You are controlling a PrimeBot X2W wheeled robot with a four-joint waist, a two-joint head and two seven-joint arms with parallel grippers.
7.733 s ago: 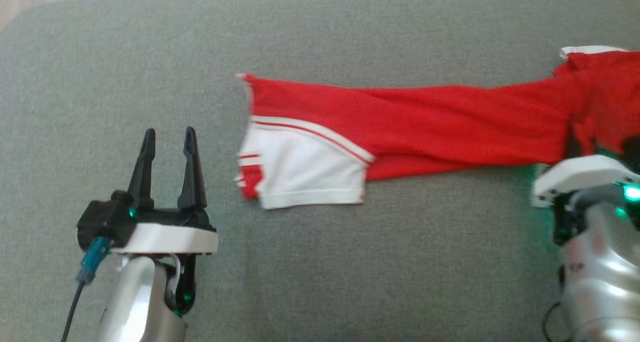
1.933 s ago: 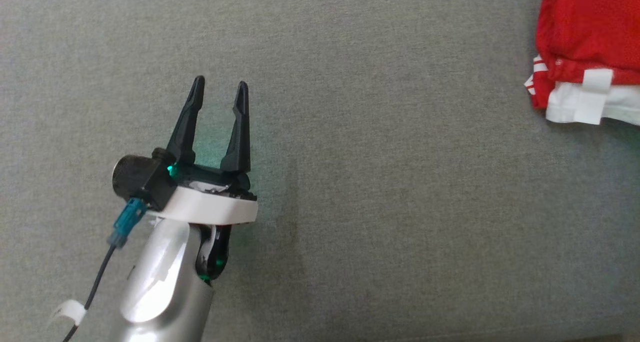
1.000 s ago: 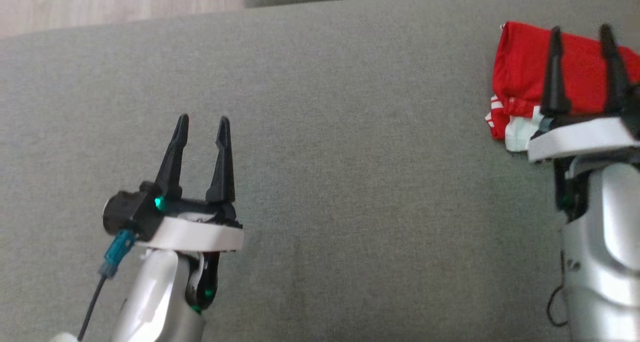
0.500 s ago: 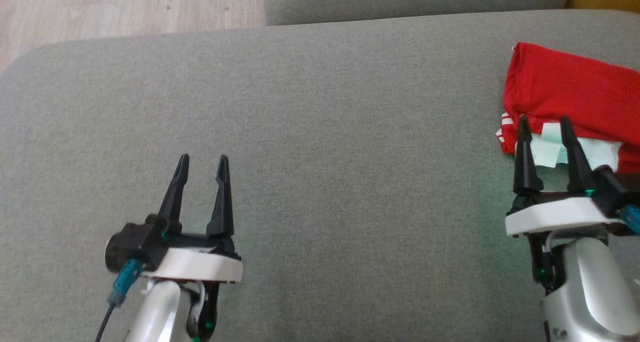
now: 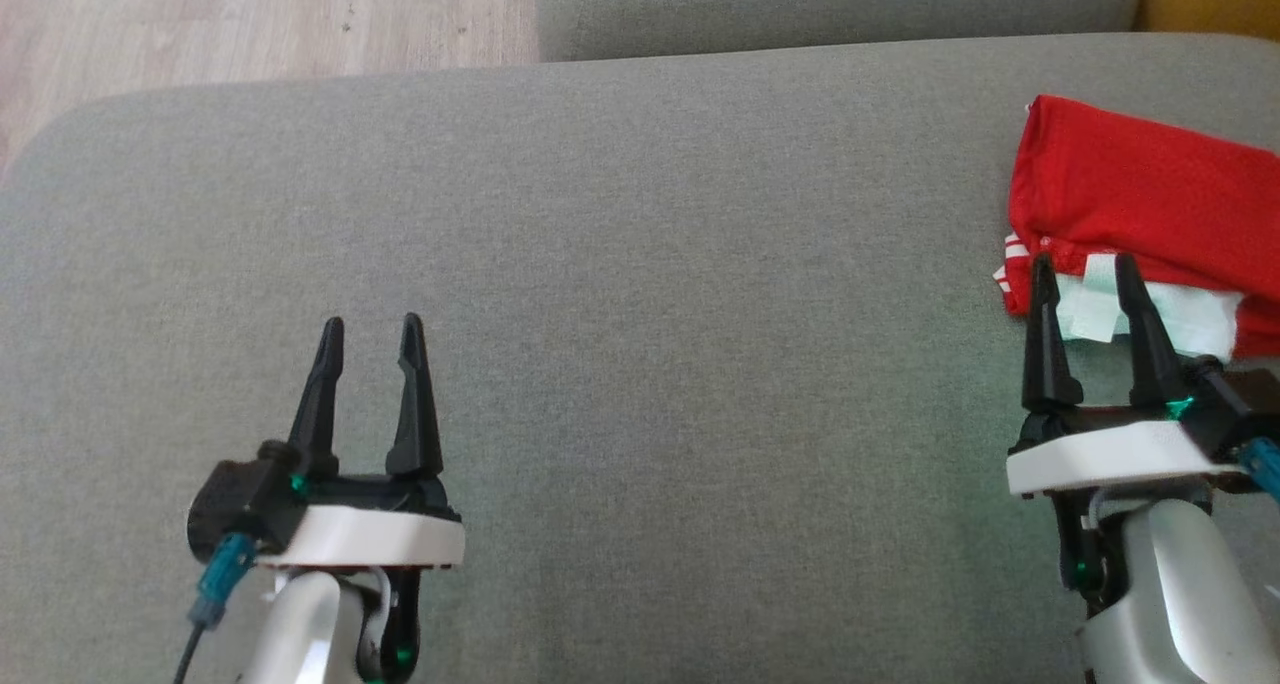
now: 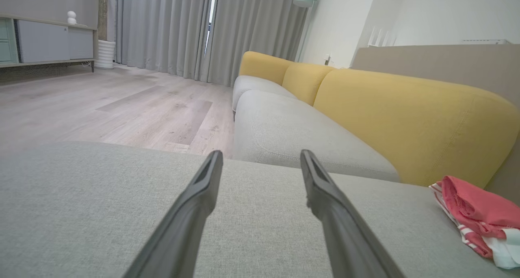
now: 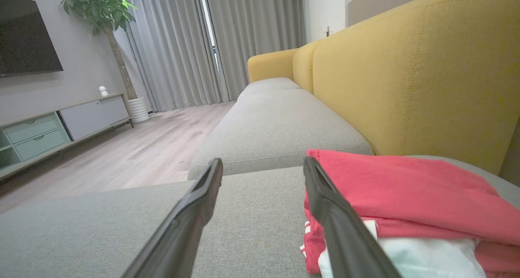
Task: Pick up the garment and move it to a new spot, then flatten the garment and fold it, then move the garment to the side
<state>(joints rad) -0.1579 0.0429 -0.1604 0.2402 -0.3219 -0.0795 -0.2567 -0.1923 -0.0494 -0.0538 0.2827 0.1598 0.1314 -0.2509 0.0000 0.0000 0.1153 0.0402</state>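
The garment is red with white parts and lies folded in a compact bundle at the right edge of the grey sofa seat; it also appears at the right of the left wrist view, garment, and under the right finger in the right wrist view, garment. My right gripper is open just in front of the bundle, its fingertips over the white near edge, holding nothing. Far to the left, my left gripper stands open above bare cushion.
A second grey seat cushion lies beyond the far edge, with a yellow backrest along the right. Wooden floor shows past the cushion's far left corner. A TV cabinet and curtains stand across the room.
The garment went from a long strip across the cushion to a folded bundle at the right. In the last second the view shifted and my right gripper drew back toward me off the bundle.
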